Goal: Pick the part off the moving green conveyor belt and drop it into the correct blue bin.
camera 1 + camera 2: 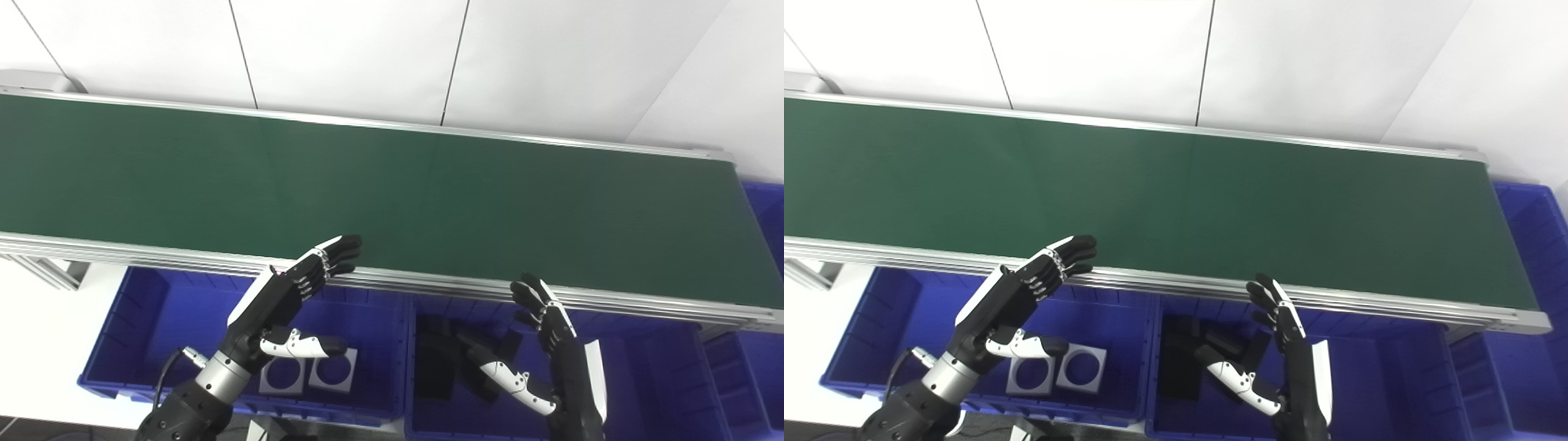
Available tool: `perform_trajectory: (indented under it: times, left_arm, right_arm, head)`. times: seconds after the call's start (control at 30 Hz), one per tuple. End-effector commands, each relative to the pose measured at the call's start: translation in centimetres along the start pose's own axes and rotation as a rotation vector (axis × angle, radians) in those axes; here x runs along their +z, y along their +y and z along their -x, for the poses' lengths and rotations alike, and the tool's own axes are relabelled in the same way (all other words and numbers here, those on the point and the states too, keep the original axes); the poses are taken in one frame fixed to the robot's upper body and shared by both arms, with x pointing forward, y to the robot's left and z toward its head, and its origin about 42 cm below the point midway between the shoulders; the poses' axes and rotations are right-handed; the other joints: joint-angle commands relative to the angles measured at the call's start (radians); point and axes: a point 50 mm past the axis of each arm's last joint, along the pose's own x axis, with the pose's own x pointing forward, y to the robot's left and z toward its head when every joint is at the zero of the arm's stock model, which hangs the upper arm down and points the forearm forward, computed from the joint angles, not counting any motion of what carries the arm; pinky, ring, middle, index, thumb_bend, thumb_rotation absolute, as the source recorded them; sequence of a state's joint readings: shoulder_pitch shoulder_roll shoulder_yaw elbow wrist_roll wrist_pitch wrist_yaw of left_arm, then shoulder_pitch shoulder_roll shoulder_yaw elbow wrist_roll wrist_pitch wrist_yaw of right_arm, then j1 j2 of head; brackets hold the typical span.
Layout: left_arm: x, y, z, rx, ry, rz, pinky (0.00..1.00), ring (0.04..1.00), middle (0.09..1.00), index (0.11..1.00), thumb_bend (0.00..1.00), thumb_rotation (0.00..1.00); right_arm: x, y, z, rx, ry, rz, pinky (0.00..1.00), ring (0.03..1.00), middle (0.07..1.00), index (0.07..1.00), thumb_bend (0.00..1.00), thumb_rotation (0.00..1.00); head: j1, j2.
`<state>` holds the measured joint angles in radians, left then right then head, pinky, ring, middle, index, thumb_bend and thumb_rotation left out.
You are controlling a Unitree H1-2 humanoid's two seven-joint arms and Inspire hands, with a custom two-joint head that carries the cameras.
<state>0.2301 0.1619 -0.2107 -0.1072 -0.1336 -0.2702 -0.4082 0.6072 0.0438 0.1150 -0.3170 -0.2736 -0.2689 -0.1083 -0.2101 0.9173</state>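
Belt (392, 202) has no part on it right now. Left hand (288, 300) and right hand (551, 349) hover at its near edge, fingers spread, holding nothing. Blue bins (153, 324) already hold pieces, so next pick's pending.

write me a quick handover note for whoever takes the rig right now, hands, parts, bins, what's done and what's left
Left hand: open, holding nothing, raised over the left blue bin with its fingertips at the near rail of the green conveyor belt.
Right hand: open, holding nothing, raised over the middle blue bin, just short of the rail.
Belt: no part in view on it.
Bins: two grey square pieces with round holes lie in the left bin; dark black parts lie in the middle bin. More blue bins sit at the right end.
Done: nothing in hand; some parts are already in the bins.
Left: wait for a part, pick it, drop it in the matching bin.
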Motion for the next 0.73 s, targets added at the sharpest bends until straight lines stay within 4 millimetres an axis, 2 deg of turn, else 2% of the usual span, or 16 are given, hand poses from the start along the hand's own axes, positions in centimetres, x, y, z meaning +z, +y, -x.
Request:
perform_trajectory:
  times: [0.0,0.23,0.37,0.67,0.7]
  left_arm:
    - [0.5,0.2,0.0,0.029,-0.064,-0.001,0.88,0.913,0.916,0.882,0.89,0.44]
    - [-0.4,0.0,0.2,0.061,-0.057,0.0,0.87,0.904,0.904,0.871,0.89,0.42]
    - [-0.7,-0.1,0.2,0.052,-0.058,-0.015,0.88,0.908,0.908,0.867,0.88,0.41]
    - [-1.0,0.0,0.4,0.02,-0.062,-0.057,0.86,0.896,0.903,0.854,0.87,0.34]
    - [-1.1,0.1,0.5,0.015,-0.061,-0.066,0.86,0.895,0.903,0.853,0.87,0.34]
  right_arm:
    - [1.0,-0.2,0.0,-0.002,-0.027,-0.006,0.76,0.835,0.833,0.879,0.73,0.29]
    - [1.1,-0.3,0.1,0.0,-0.006,0.022,0.79,0.839,0.831,0.879,0.77,0.36]
    - [1.0,-0.3,0.1,0.009,0.002,0.023,0.82,0.851,0.836,0.883,0.77,0.35]
    - [0.7,0.1,0.1,0.024,-0.003,0.03,0.82,0.848,0.834,0.886,0.79,0.38]
    - [0.6,0.1,0.2,0.023,0.0,0.03,0.82,0.848,0.834,0.886,0.79,0.38]
  head:
    - [-0.002,-0.001]
    - [-0.015,-0.009]
    - [-0.02,-0.019]
    - [-0.056,-0.053]
    - [-0.061,-0.07]
